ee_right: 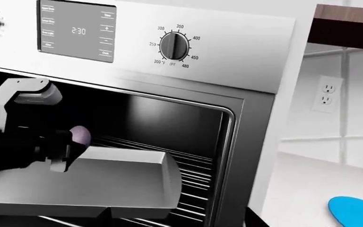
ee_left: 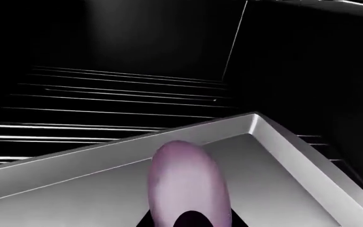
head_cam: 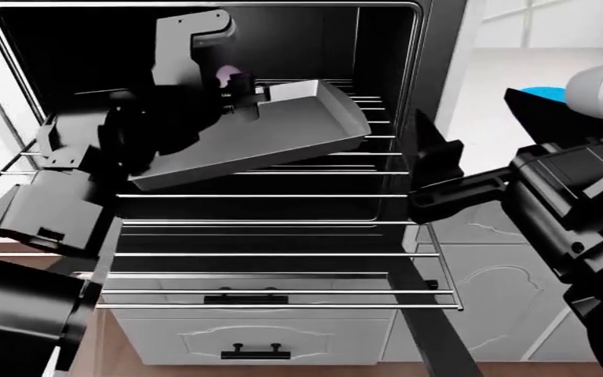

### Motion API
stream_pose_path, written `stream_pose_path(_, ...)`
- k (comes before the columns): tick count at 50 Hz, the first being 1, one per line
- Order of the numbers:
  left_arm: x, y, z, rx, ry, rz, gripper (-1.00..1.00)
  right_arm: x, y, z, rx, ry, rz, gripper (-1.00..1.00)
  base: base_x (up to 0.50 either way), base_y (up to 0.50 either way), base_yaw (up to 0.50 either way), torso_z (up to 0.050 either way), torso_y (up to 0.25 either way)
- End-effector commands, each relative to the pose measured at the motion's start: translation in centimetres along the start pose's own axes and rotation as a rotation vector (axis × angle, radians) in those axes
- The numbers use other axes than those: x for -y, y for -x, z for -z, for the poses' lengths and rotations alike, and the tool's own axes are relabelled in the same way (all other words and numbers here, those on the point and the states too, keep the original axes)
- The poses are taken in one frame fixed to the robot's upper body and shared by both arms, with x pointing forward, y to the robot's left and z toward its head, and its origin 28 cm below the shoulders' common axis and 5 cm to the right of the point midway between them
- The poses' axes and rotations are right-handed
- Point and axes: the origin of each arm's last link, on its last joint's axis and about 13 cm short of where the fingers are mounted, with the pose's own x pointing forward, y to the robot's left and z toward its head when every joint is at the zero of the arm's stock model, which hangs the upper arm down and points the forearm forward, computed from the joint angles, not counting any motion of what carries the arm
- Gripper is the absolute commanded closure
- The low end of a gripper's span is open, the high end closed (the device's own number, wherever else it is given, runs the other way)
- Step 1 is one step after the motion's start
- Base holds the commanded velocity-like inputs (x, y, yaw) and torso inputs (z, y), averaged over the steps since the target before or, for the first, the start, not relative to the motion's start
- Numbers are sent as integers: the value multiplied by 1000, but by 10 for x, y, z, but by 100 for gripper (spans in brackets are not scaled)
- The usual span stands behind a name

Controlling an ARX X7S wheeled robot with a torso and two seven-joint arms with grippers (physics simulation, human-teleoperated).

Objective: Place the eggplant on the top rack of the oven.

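Eggplant [ee_left: 186, 182] held in left gripper [head_cam: 241, 88] above tilted tray [head_cam: 280, 141].

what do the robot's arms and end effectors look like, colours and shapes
Both arms are matte black and blocky, built of angular, flat-faced segments. The left end effector has a tall grey bracket above it; the right end effector has a flat black finger, with a white rounded casing on the arm behind it.

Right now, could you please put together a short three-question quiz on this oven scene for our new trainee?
1. True or false: the eggplant already lies on the top rack.
2. What does the left gripper hold the eggplant over? A) grey tray B) blue plate C) floor
3. Fill in: the oven display reads ____.

Key: 1 false, it is held above the tray; 2 A; 3 2:30.
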Motion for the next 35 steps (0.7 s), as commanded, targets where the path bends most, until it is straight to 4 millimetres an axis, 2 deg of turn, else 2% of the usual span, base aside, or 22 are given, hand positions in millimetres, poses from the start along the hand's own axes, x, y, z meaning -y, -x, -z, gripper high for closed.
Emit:
stream_pose_path(1,-2,-13,6,-25,6,-32,100,2,2,2,0,-7,12,-100,0,0,0,0,0)
stream_pose_path(14,-7,-21,23,-72,-28,-69,100,2,1,4,-5,-10,9,-100,0,0,0,0,0)
stream_pose_path(30,-9,-22,32,-102,-21,-84,100,2,2,4,-4,-9,9,-100,0,0,0,1,1)
stream_pose_path(31,-9,-22,32,-103,-20,-87,-100,1,2,4,-4,-3,9,-100,0,0,0,0,0)
stream_pose_path(35,-10,-22,30,-99,-13,-85,-100,1,1,4,-4,-7,8,-100,0,0,0,0,0)
